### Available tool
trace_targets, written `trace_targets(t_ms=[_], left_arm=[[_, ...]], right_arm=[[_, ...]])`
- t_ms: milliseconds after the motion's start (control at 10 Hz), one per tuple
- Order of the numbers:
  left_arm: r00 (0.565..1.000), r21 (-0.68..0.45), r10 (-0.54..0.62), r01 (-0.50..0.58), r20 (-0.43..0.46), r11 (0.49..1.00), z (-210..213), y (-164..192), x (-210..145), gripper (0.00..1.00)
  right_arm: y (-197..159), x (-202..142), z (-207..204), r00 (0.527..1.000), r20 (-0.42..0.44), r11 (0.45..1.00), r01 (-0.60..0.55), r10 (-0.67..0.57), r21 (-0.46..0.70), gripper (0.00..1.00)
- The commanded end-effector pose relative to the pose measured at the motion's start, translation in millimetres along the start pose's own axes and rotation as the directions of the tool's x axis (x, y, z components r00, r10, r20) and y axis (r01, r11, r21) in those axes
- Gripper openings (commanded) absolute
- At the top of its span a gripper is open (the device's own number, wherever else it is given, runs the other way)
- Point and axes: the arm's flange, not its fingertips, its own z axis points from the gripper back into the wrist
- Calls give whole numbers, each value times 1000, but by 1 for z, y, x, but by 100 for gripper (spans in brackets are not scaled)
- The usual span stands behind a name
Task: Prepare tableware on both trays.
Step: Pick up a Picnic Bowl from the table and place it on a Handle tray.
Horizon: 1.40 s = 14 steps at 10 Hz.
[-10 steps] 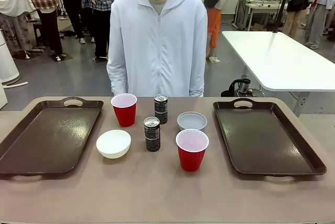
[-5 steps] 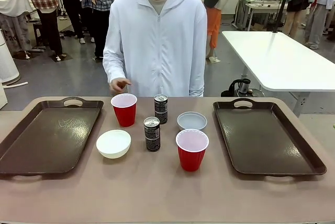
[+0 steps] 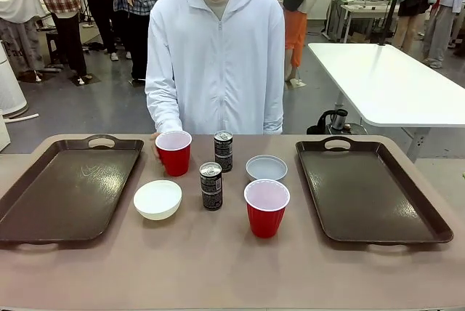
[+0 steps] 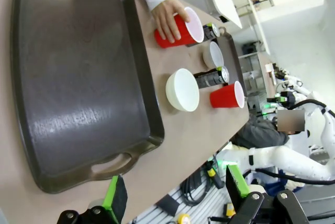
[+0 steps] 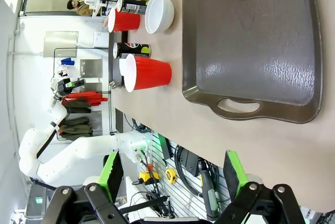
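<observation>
so here's the setup – the left tray (image 3: 69, 187) and the right tray (image 3: 370, 191) lie at the two ends of the worktop (image 3: 218, 267), and all six bits of tableware stand on the bare worktop between them. back row, from the robot's left: the far red cup (image 3: 174, 152), the far can (image 3: 224, 151) and the grey-white bowl (image 3: 267, 168). front row: the cream-white bowl (image 3: 158, 199) just beside the left tray's inner rim, the near can (image 3: 211, 186) right in front of the far can, and the near red cup (image 3: 266, 208) in front of the grey-white bowl. everything is upright, with cups and bowls mouth up. the person (image 3: 216, 57) stands at the far side, and in the left wrist view the person's hand (image 4: 168, 19) is wrapped round the side of the far red cup, which stands on the worktop. the left pincer (image 4: 175, 190) looks across the left tray toward the tableware, jaws spread wide and nothing between the green pads – same for the right pincer (image 5: 172, 174), wide open and empty, looking across the right tray at the tableware beyond.
</observation>
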Motion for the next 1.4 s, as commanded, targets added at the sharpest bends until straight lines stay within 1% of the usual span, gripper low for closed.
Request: trace_targets(t_ms=[0, 100, 200, 300, 400, 500, 600, 700, 800, 900, 1000, 1100, 1200, 1300], left_arm=[[1000, -3, 0, 0, 15, 1000, 1, 1, 1, 100], [1000, -3, 0, 0, 15, 1000, 1, 1, 1, 100], [1000, -3, 0, 0, 15, 1000, 1, 1, 1, 100], [1000, -3, 0, 0, 15, 1000, 1, 1, 1, 100], [1000, -3, 0, 0, 15, 1000, 1, 1, 1, 100], [1000, -3, 0, 0, 15, 1000, 1, 1, 1, 100], [1000, -3, 0, 0, 15, 1000, 1, 1, 1, 100], [1000, -3, 0, 0, 15, 1000, 1, 1, 1, 100], [1000, -3, 0, 0, 15, 1000, 1, 1, 1, 100], [1000, -3, 0, 0, 15, 1000, 1, 1, 1, 100], [1000, -3, 0, 0, 15, 1000, 1, 1, 1, 100], [1000, -3, 0, 0, 15, 1000, 1, 1, 1, 100], [1000, -3, 0, 0, 15, 1000, 1, 1, 1, 100], [1000, -3, 0, 0, 15, 1000, 1, 1, 1, 100]], right_arm=[[0, 1, 1, 1000, 9, 1000, -13, 13, 18, 100], [0, 0, 0, 1000, 0, 1000, 0, 0, 0, 100], [35, 25, -20, 997, -64, 999, 30, -32, -30, 100], [64, 52, -39, 992, -106, 992, 56, -68, -110, 100], [90, 77, -60, 985, -125, 979, 94, -118, -183, 100], [118, 95, -89, 979, -151, 961, 95, -137, -260, 100], [143, 111, -122, 977, -150, 933, 89, -149, -349, 100], [170, 128, -157, 982, -125, 896, 74, -142, -438, 100], [188, 137, -187, 984, -116, 856, 56, -134, -514, 100], [198, 139, -213, 986, -109, 793, 34, -127, -609, 100], [204, 141, -236, 991, -90, 718, 10, -101, -696, 100], [209, 136, -259, 996, -74, 611, -32, -45, -791, 100], [215, 124, -275, 995, -94, 572, -62, -26, -818, 100], [219, 114, -281, 994, -107, 556, -86, -5, -827, 100]])
